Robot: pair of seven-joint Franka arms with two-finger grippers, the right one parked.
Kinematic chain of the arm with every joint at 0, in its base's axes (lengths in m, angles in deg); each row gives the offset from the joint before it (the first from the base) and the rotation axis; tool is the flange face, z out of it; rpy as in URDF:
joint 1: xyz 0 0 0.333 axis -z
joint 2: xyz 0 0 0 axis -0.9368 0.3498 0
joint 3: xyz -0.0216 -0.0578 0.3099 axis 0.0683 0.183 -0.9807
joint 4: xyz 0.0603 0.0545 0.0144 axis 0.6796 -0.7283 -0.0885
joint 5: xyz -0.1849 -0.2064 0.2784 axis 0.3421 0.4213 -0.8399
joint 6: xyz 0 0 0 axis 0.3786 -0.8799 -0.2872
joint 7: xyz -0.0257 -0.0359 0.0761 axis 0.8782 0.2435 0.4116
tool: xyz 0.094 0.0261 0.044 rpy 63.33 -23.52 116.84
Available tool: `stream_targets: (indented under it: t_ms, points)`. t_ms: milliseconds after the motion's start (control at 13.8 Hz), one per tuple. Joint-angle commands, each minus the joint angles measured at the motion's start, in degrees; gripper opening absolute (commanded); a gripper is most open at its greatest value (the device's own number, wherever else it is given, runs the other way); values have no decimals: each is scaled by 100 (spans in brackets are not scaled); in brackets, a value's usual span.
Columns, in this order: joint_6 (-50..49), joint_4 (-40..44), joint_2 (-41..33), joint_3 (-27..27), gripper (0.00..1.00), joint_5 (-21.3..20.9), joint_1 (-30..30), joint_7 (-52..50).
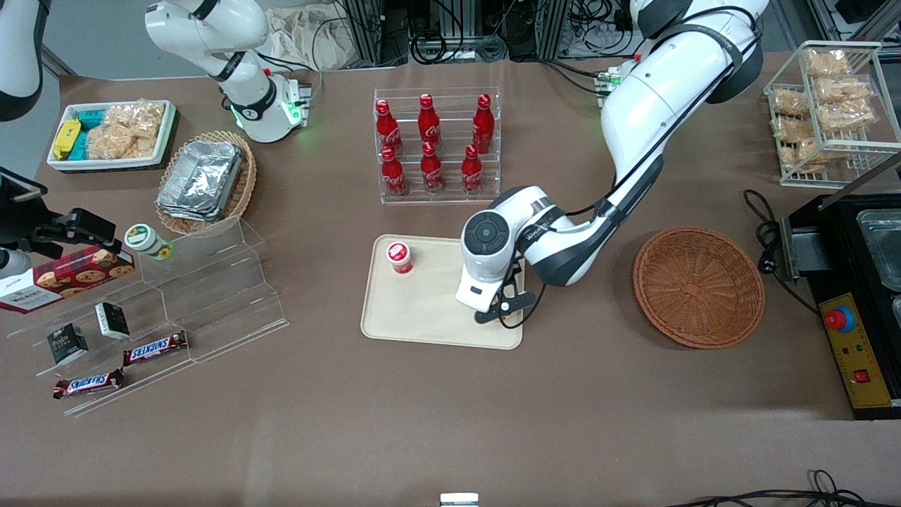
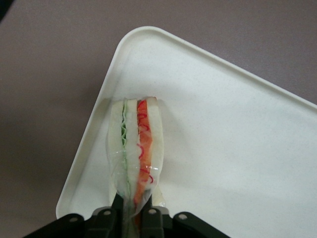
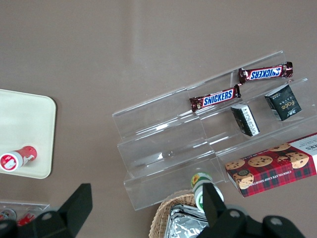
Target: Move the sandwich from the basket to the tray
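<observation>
The sandwich [image 2: 136,148], a wrapped wedge of white bread with green and red-orange layers, is pinched between the fingers [image 2: 117,214] of my left gripper [image 2: 132,216]. The gripper is shut on the sandwich's end. The sandwich is over one rounded corner of the cream tray [image 2: 237,148]; whether it rests on the tray I cannot tell. In the front view the gripper [image 1: 501,311] hangs low over the tray [image 1: 422,317], at its corner nearest the camera on the working arm's side, and the arm's hand hides the sandwich. The round reddish-brown basket [image 1: 698,287] stands empty, toward the working arm's end.
A red-capped cup [image 1: 400,257] stands on the tray's corner farther from the camera. A clear rack of red bottles [image 1: 435,146] stands just past the tray. A stepped acrylic stand [image 1: 204,296] with snacks lies toward the parked arm's end. A black appliance [image 1: 852,296] sits beside the basket.
</observation>
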Motion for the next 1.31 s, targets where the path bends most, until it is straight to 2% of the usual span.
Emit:
stream_targets:
  t_ms: [0,73,436,873,1091,1236]
  points:
    - [-7,194,27,-46,70,-4,29,-103]
    - [-24,194,-8,-46,99,-3,29,-111]
    - [-454,194,-885,-29,100,49,-164,-542]
    - [-763,-385,-2397,-2,100,664,-1138,-332]
    - [-963,-536,-2855,-2,100,1024,-1639,281]
    - [-1315,-536,-3118,-2,100,1383,-2025,1071]
